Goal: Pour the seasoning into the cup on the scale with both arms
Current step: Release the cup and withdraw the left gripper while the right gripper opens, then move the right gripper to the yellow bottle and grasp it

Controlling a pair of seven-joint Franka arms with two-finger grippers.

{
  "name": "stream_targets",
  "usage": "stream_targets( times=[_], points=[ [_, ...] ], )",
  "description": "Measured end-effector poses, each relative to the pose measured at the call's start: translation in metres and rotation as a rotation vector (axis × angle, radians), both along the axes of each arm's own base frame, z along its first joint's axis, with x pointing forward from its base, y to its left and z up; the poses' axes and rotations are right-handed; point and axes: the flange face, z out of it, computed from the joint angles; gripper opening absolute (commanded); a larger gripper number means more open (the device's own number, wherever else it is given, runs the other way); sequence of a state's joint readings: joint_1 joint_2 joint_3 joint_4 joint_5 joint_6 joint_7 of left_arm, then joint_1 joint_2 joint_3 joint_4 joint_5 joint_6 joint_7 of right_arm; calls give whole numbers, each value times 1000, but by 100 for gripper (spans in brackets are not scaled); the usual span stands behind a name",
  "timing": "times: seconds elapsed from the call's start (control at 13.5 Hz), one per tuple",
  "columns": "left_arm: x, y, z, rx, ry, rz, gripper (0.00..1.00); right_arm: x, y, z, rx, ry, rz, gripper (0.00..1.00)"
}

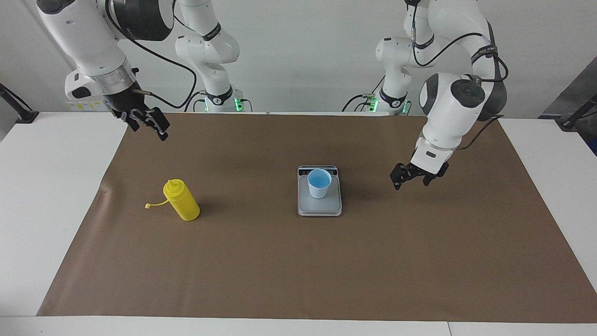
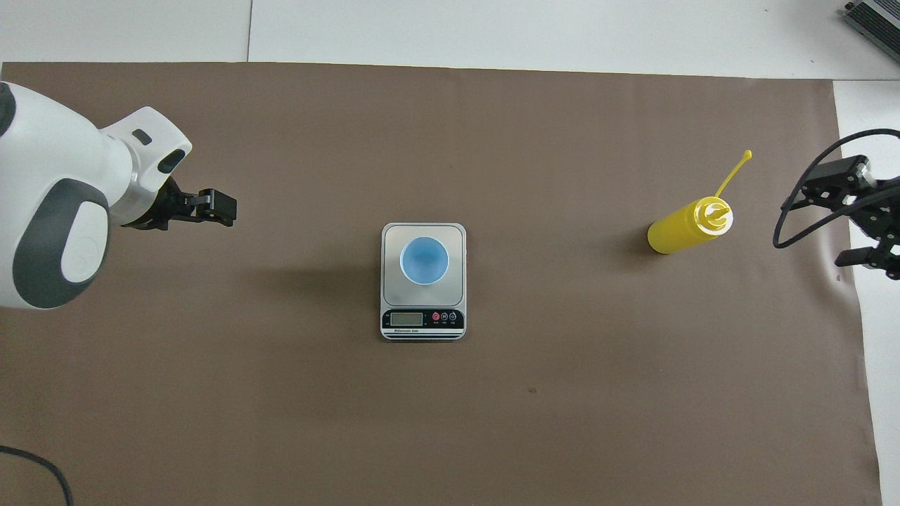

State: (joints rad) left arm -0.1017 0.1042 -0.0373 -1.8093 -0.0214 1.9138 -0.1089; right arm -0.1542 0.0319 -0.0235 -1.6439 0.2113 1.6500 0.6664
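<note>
Both white jointed arms are up in the air, nothing in either hand. The left arm's black two-finger gripper (image 1: 412, 176) (image 2: 211, 209) hangs low with its fingers spread, wrist tilted down. The right arm's black two-finger gripper (image 1: 148, 125) (image 2: 854, 211) sits higher, angled, fingers apart too.

No text can be read on the scale (image 2: 423, 281)

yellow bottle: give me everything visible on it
The yellow squeeze bottle looks like soft plastic, with a conical nozzle and a small cap hanging loose on a thin strap, so the nozzle is uncapped. It stands upright on the brown mat, toward the right arm's end of the table, well apart from the scale. Nothing touches it but the mat; neither gripper is at it.
</note>
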Motion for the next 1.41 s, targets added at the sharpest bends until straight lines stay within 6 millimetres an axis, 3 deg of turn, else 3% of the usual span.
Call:
stream_targets(
  times=[0.3, 0.59, 0.74, 0.96, 1.41],
  points=[
    [-17, 52, 42, 2, -9, -40, 100, 17, -50, -62, 187, 106, -271, 100],
    [-22, 53, 96, 2, -15, -49, 100, 25, -87, -130, 260, 213, -381, 100],
    [-25, 51, 114, 2, -21, -54, 100, 26, -91, -151, 280, 257, -461, 100],
    [-26, 50, 117, 2, -12, -55, 100, 18, -91, -182, 338, 310, -529, 100],
    [-25, 52, 143, 3, -15, -55, 100, 21, -89, -223, 453, 331, -610, 100]
  ],
)
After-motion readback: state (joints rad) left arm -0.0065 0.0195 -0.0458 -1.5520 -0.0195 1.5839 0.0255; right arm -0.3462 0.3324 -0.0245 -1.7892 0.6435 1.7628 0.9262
